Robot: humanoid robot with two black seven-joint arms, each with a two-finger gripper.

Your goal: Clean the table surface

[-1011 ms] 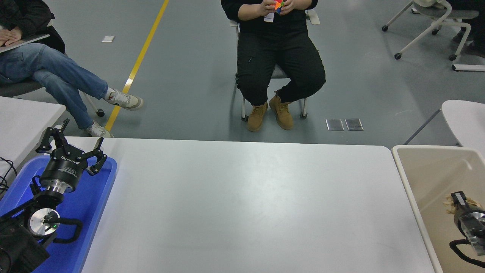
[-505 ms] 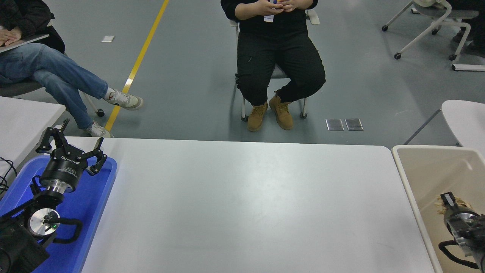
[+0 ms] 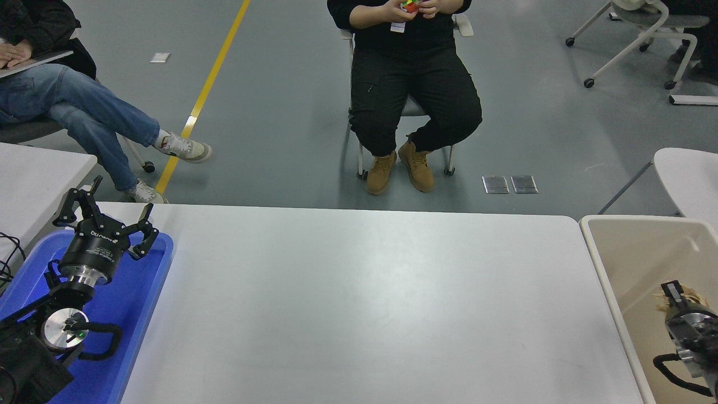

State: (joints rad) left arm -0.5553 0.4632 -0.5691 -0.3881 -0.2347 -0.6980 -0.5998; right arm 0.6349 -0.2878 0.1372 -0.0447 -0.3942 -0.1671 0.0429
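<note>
Over the beige bin (image 3: 628,247) at the right end of the bench, the right gripper (image 3: 676,294) hangs at about rim height with some pale, crumpled scrap (image 3: 691,294) at its tip; whether its fingers grip that scrap or have let it go I cannot tell, since only one finger shows against it. Left of the bin stretches the table surface (image 3: 359,303), white and bare of litter as far as the view reaches. At the far left end from the bin, the left gripper (image 3: 106,219) sits parked over a blue tray (image 3: 132,314), its fingers spread wide and holding nothing. By my judgement the step in hand is dropping waste into the bin, late in the clean-up. Next, the right arm needs to leave the scrap in the bin and lift away without catching the rim.
</note>
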